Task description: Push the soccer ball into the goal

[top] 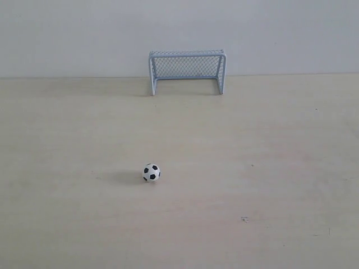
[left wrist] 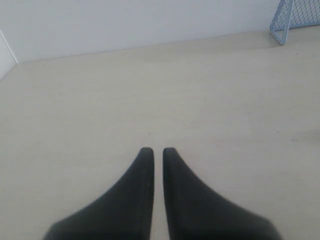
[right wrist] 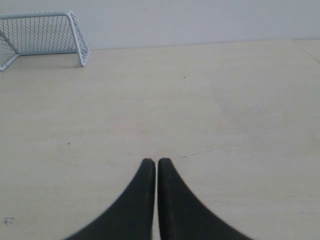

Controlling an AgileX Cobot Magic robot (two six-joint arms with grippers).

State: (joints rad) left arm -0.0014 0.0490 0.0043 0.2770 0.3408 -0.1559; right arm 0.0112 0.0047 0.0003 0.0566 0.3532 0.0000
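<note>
The small black-and-white soccer ball (top: 151, 172) rests on the pale table in the exterior view, well in front of the goal (top: 187, 71), which stands against the back wall with its mouth facing the ball. Neither arm shows in the exterior view. My left gripper (left wrist: 155, 150) is shut with nothing between its black fingers, hovering over bare table; a corner of the goal (left wrist: 295, 19) shows far off. My right gripper (right wrist: 153, 161) is shut and empty too, with the goal (right wrist: 42, 34) far ahead. The ball is out of both wrist views.
A pale wooden table (top: 269, 168) runs back to a white wall (top: 67, 33). A few small dark specks (top: 244, 219) mark the surface. The table's edge meets a side wall in the left wrist view.
</note>
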